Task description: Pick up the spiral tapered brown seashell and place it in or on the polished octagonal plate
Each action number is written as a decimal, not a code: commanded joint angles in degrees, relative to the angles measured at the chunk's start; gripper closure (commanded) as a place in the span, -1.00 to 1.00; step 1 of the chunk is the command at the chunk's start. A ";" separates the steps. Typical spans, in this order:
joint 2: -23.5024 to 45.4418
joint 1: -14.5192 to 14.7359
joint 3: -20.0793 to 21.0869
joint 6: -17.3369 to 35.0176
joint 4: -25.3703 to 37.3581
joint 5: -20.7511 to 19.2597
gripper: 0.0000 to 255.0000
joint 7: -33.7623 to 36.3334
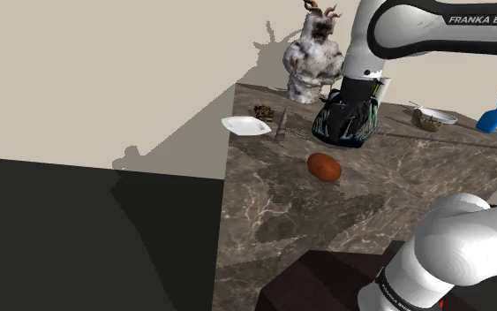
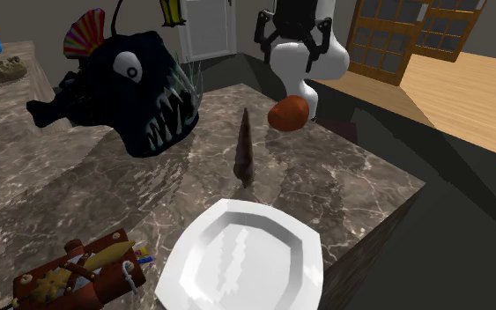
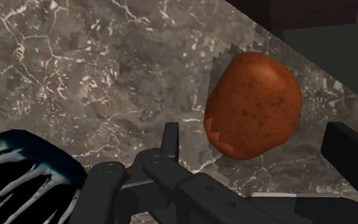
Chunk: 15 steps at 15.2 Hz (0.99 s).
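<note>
Now, lump: reddish-brown, lies ahead of the spread fingers, farther from the plate than the shell; closing here would likely grab the wrong thing.
Fish: close by the fingers; a sideways sweep toward the plate may clip it.
Shell: dark brown, upright on the counter just beside the plate; slim, so a nudge could topple it.
Shell to fingers: well apart, on the plate side; the fingers hold nothing.
</note>
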 commanded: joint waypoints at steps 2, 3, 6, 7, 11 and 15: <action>-1.57 0.55 -2.69 3.68 -2.19 -0.24 -1.00 -4.48; -2.80 1.24 -5.59 7.33 -4.15 -0.40 -1.00 -8.96; -4.41 4.01 -15.09 17.94 -8.40 0.03 -1.00 -22.97; -4.28 5.37 -18.56 21.26 -9.23 0.56 -1.00 -27.88; -1.51 14.50 -34.16 32.24 -9.25 5.19 -1.00 -48.93; 1.41 30.80 -52.56 37.39 -4.11 13.04 -1.00 -71.16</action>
